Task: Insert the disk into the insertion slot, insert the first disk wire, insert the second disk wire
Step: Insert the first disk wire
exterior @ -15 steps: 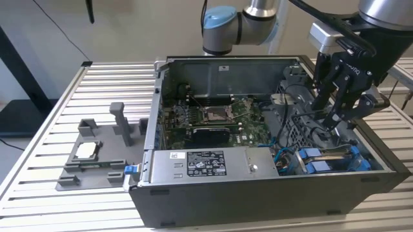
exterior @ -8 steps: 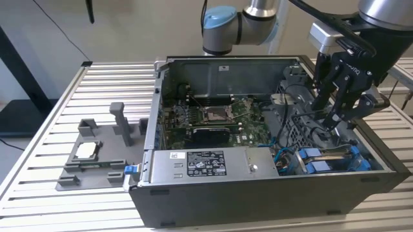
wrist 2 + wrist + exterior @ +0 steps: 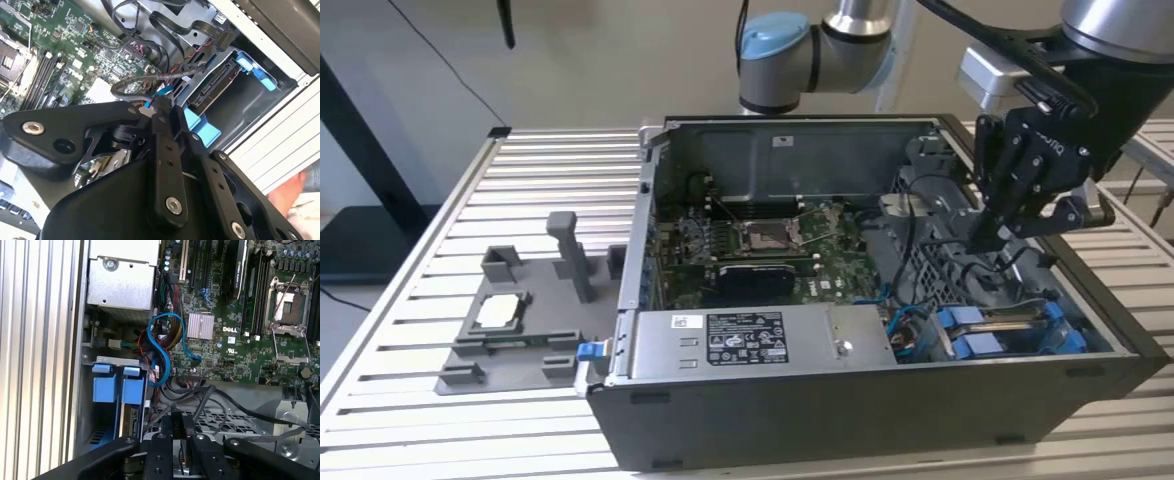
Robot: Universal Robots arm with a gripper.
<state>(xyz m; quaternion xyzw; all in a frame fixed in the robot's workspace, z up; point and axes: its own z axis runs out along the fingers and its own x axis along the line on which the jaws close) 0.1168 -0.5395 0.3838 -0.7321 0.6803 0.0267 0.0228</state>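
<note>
A slatted table (image 3: pixel 547 160) carried one open case (image 3: pixel 854 410), and one arm (image 3: pixel 1121 60) reached down into it. Inside lay one board (image 3: pixel 225 355) and one grey supply (image 3: pixel 734 340). Just beside the supply, toward the exterior view's right, one slot (image 3: pixel 260 102) held the one disk (image 3: pixel 1014 325). The disk appeared fully seated, so the first step looked done. The one gripper (image 3: pixel 998 238) hung beside the drive cage, farther from the supply than the disk. Its fingers (image 3: pixel 167 432) were drawn close together. Whether they pinched a wire could not be told.

The likeliest trouble was snagging. Several black wires (image 3: pixel 235 402) ran loose right by the fingers, and any of them could catch on the gripper and drag. One blue cable (image 3: pixel 159 347) looped between the supply and the disk, and it could be hooked in the same way. A connector brought in tilted would probably jam at the disk's port or miss it. A hard pull on a wire might also shift the disk in its slot.

Two blue tabs (image 3: pixel 105 389) sat on the disk's end nearest the supply. The board showed one open socket (image 3: pixel 290 310) and one small heat sink (image 3: pixel 200 325).
</note>
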